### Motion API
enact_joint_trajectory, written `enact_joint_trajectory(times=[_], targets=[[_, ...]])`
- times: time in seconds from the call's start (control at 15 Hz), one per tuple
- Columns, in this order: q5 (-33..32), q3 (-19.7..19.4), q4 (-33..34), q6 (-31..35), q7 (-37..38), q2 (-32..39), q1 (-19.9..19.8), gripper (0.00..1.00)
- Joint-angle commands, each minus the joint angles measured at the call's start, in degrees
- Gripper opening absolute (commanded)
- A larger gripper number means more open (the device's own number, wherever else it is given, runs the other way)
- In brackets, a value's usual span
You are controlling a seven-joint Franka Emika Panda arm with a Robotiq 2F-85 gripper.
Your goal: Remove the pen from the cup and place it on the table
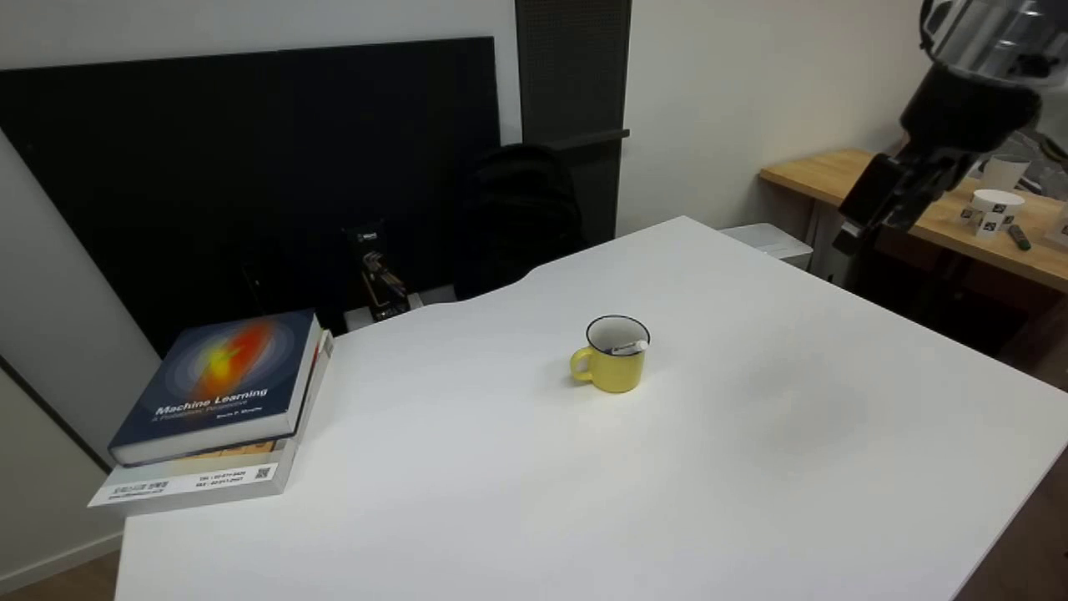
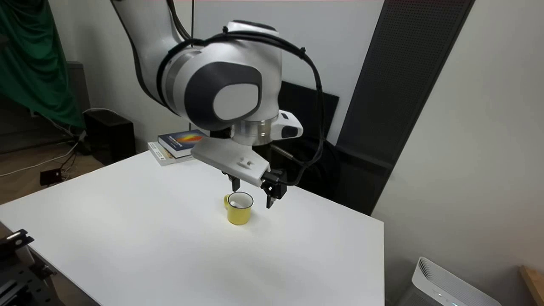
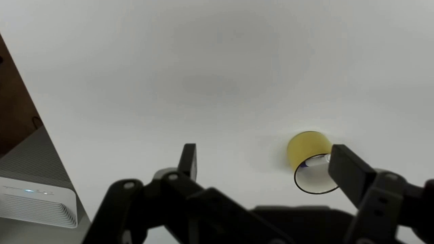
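Observation:
The yellow cup stands upright on the white table. It also shows in the other views. The pen lies slanted inside the cup, its pale end at the rim. In the wrist view the pen looks mostly white with a blue-purple part lower in the cup. My gripper is open and empty, above the table. In the wrist view its right finger hides part of the cup and the pen's end. In the exterior views the gripper is higher than the cup and apart from it.
Two stacked books lie at a table edge. A white appliance stands on the floor beyond the table edge. A wooden desk with white cups stands apart. A black device sits near a table edge.

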Motion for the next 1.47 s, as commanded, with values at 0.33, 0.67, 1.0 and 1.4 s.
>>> enact_joint_trajectory(times=[0.33, 0.67, 1.0, 1.4], targets=[[2.02, 6.21, 12.37, 0.61, -0.48, 12.96, -2.19, 1.0], [1.13, 8.03, 15.71, 0.7, 0.22, 16.32, -2.3, 1.0], [0.96, 9.67, 16.74, 0.92, 0.33, 17.14, -1.99, 1.0], [0.84, 10.56, 15.78, 0.17, 0.4, 16.53, -1.89, 1.0]])
